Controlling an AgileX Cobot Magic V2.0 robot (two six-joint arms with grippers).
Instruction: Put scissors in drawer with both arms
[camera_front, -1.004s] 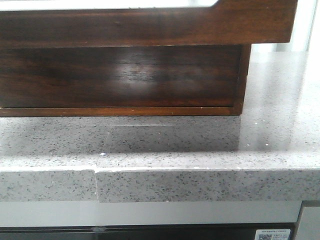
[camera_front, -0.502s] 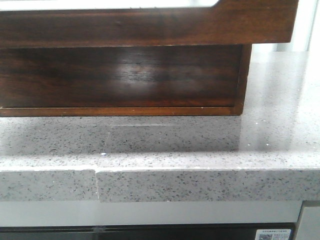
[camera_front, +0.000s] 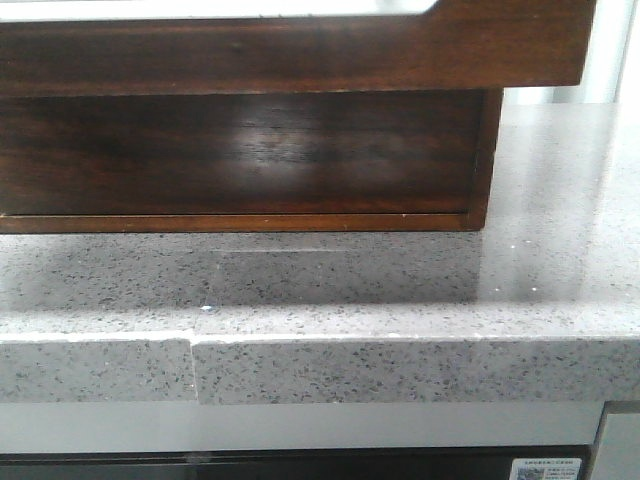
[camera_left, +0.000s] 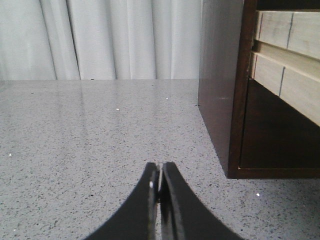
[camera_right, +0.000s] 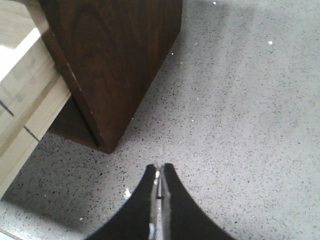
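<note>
- Drawer (camera_front: 300, 50) stuck out above the dark cabinet (camera_front: 240, 150) on grey bench (camera_front: 400, 290).
- L claw (camera_left: 160, 180) & R claw (camera_right: 159, 180) pressed together, empty.

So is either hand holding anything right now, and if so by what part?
Nothing is held. The left hand and the right hand are both shut with nothing between the fingers, each over bare countertop beside the wooden cabinet.

Sticker (camera_front: 545, 468) print too small to read
</note>
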